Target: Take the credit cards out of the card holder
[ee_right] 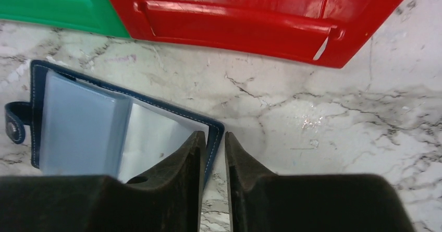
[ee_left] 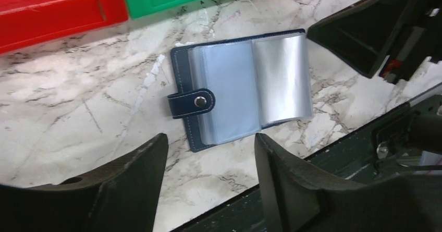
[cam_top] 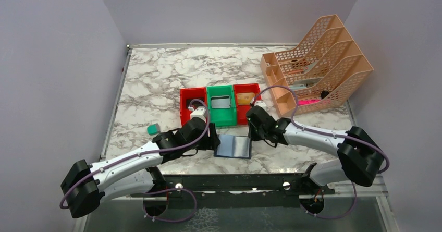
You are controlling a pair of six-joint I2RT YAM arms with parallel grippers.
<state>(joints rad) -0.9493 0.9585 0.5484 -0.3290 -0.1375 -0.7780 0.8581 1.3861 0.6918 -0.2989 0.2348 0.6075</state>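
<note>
Lying open, the card holder [ee_left: 240,88] has the right tool [ee_right: 213,136] straddling its edge.

Top external: high above the near edge, looking down and forward over the whole bench [cam_top: 156,81].
Left wrist: low and close behind the left end effector [ee_left: 209,141], tilted down at the card holder [ee_left: 229,94].
Right wrist: closer still behind the right end effector [ee_right: 213,138], over the holder's corner.
Shared: all three views show the card holder and the marble around it.
</note>
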